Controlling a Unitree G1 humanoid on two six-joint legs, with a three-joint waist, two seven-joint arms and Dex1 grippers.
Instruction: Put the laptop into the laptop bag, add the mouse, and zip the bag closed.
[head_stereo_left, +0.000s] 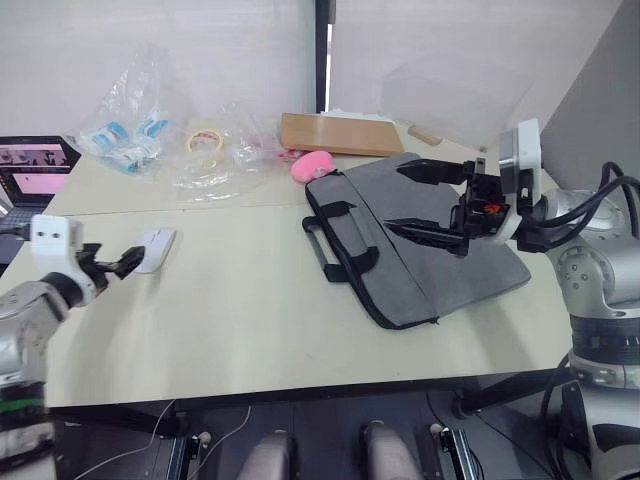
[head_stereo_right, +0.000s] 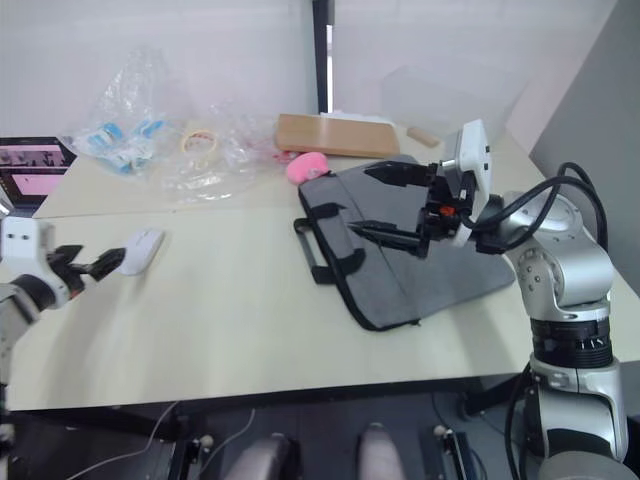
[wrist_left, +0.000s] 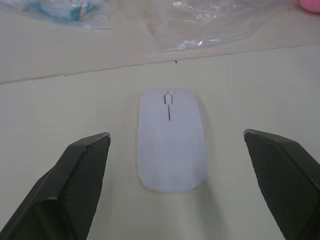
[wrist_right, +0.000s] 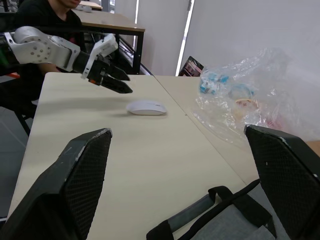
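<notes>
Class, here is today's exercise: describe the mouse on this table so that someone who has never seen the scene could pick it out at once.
Start at the grey laptop bag on the table's right half, then look across to the left half. There the mouse lies flat on bare tabletop, just in front of the left gripper, whose fingers are open. It is small, white and smooth, unlike the crinkled plastic bags behind it.

Both arms were silver-grey metal with rounded, ribbed joint housings and white box-shaped wrist modules. The right gripper carried two long, tapered black fingers with cross-hatched pads, a small red part, possibly a connector, at its base. Thick black cables looped over the right shoulder. The left gripper matched, smaller in view.
</notes>
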